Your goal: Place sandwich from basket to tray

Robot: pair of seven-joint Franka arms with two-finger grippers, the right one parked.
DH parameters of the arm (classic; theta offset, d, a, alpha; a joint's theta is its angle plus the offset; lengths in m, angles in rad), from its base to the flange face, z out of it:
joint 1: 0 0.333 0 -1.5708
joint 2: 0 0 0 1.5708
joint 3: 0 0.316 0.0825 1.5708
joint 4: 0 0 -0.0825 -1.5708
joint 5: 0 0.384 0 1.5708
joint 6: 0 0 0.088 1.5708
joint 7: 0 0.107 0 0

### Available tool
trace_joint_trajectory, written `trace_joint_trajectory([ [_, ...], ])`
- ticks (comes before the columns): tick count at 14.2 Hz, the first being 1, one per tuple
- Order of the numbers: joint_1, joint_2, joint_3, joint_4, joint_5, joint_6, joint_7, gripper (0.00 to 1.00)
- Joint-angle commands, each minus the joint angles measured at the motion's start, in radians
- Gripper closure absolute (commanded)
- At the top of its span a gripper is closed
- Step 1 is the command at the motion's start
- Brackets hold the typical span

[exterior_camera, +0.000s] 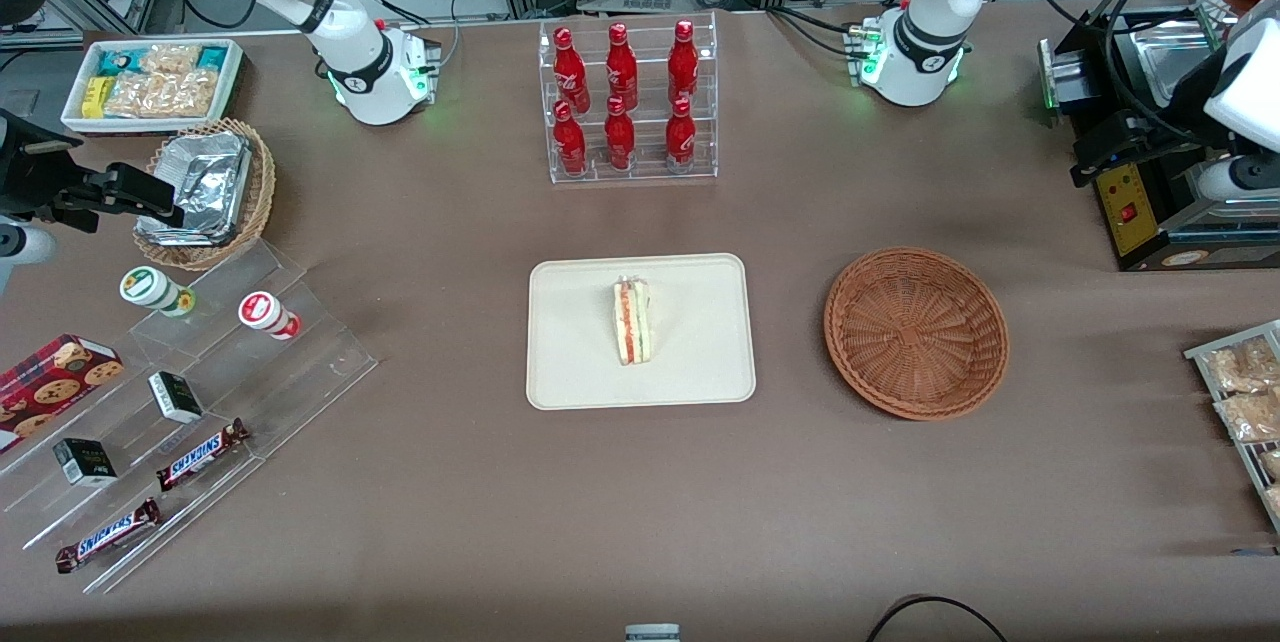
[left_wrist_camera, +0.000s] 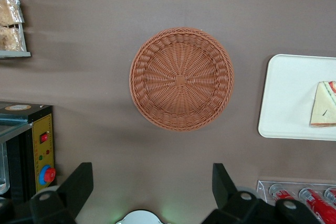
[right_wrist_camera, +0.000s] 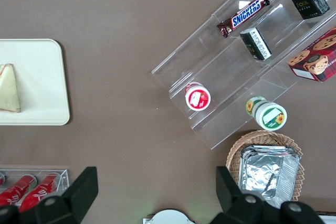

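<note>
On the tray (exterior_camera: 690, 362), mid-desk, we see the sandwich (exterior_camera: 631, 322) lying w/ its red stripe up. Beside it, toward the working arm's end, sits the basket (exterior_camera: 916, 332), nothing in it. Our gripper (left_wrist_camera: 152, 187) hangs above the basket, fingers (left_wrist_camera: 79, 182) spread wide, holding nothing.

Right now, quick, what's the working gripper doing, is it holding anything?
Left gripper: open and holding nothing, raised above the table near the basket; the sandwich lies on the tray.
</note>
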Motion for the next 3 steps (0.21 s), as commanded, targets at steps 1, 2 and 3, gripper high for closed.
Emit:
trace_joint_trajectory([
  [1,0.001,0.017,0.003,0.031,0.026,-0.017,0.032,0.00],
  [2,0.001,0.015,0.003,0.031,0.028,-0.017,0.055,0.00],
  [3,0.001,0.012,0.005,0.030,0.028,-0.017,0.061,0.00],
])
